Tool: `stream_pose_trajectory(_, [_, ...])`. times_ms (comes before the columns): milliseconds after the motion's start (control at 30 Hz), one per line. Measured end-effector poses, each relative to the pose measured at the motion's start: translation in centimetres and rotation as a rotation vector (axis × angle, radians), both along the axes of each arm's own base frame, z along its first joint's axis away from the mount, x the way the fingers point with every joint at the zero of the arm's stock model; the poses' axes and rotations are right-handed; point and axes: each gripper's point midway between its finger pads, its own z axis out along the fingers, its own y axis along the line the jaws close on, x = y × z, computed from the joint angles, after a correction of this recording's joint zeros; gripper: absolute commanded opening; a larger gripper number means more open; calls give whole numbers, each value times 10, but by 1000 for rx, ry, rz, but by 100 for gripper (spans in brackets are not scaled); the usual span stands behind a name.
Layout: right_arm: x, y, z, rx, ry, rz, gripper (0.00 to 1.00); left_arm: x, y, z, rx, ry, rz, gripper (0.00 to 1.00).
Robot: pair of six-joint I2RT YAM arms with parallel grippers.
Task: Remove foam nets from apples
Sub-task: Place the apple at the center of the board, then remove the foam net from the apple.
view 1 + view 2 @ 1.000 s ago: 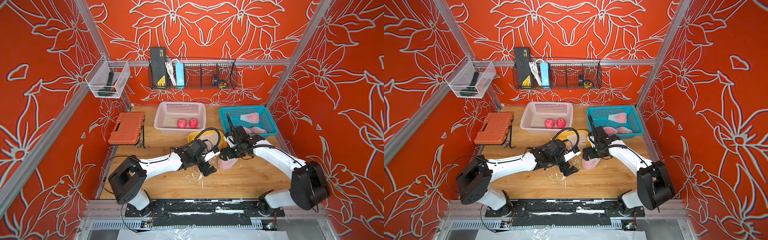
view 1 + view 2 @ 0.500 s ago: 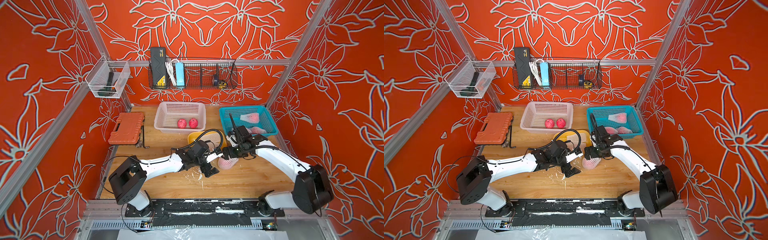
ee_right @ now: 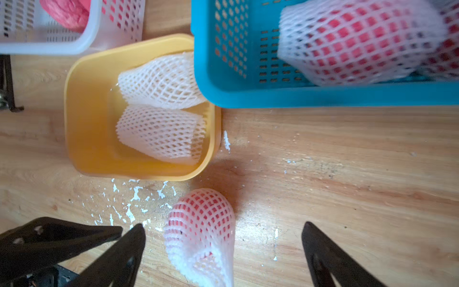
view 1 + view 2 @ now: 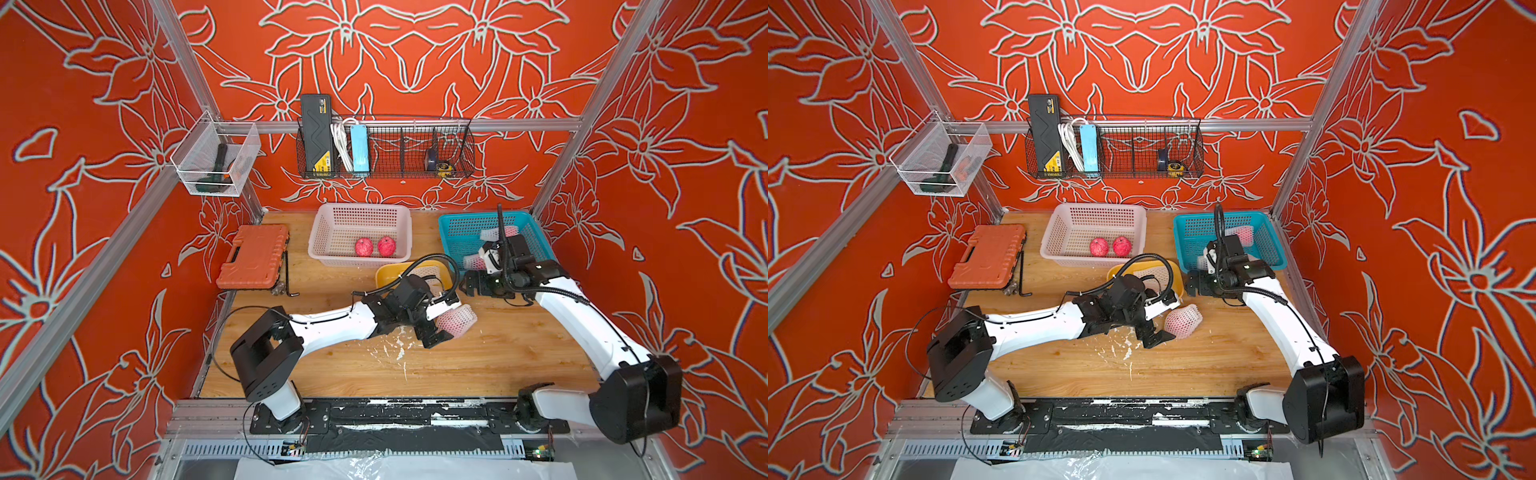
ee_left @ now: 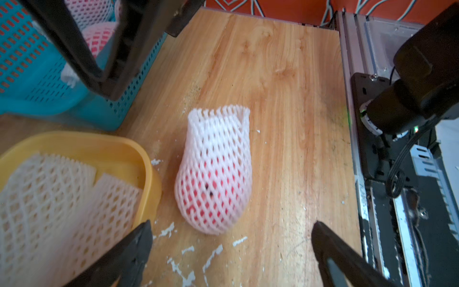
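A netted apple (image 5: 216,179) lies loose on the tabletop (image 5: 285,74) just beside the yellow tub (image 3: 84,129), within reach of both arms. The left fingers (image 5: 131,251) and right fingers (image 3: 325,258) are spread wide and empty, each pair framing it, probably one to pin the fruit and one to pull. Two shed nets (image 3: 161,134) sit in the tub, near for dropping the next.

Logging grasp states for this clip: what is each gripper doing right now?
Left gripper: open, holding nothing; the netted apple lies free just ahead of it.
Right gripper: open, holding nothing.
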Motion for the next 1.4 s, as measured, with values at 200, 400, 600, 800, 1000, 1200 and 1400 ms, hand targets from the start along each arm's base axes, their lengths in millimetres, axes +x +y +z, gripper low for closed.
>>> stream_pose_trajectory(200, [-2,-31,26,6,-84,-86,98,13,-29,-15,9,25,-27,83])
stream_pose_trajectory(400, [-13,-40,20,7,-76,-108,96,21,-42,-31,31,49,-30,60])
stream_pose_trajectory(600, [-24,-39,8,19,-52,-101,92,19,-46,-33,31,64,-48,33])
stream_pose_trajectory(800, [-33,-38,3,30,-59,-96,87,20,-46,-33,33,64,-45,27])
stream_pose_trajectory(1000, [-44,-29,-15,78,-25,-67,73,22,-42,-36,41,53,-27,24])
stream_pose_trajectory(1200, [-58,-5,-28,213,-25,17,70,28,-26,-36,39,57,5,23])
stream_pose_trajectory(1400, [-68,12,-28,313,-89,91,68,39,-4,-32,17,75,62,23])
